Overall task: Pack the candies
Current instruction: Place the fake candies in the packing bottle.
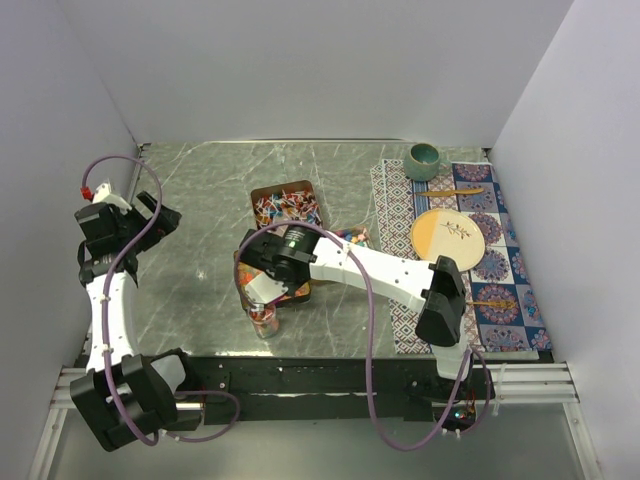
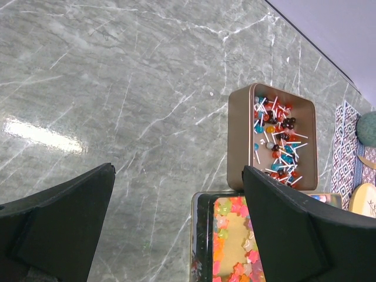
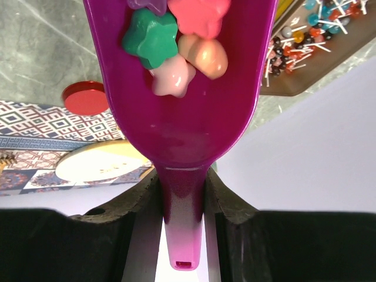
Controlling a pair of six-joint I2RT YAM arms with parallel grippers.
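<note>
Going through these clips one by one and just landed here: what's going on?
The right gripper is clamped on the handle of a purple scoop loaded with a few star-shaped candies, held close to what looks like a small jar near the front edge of the table. The left gripper hangs open and empty out to the left, with the lollipop tin and the tin of star candies ahead of it.
</note>
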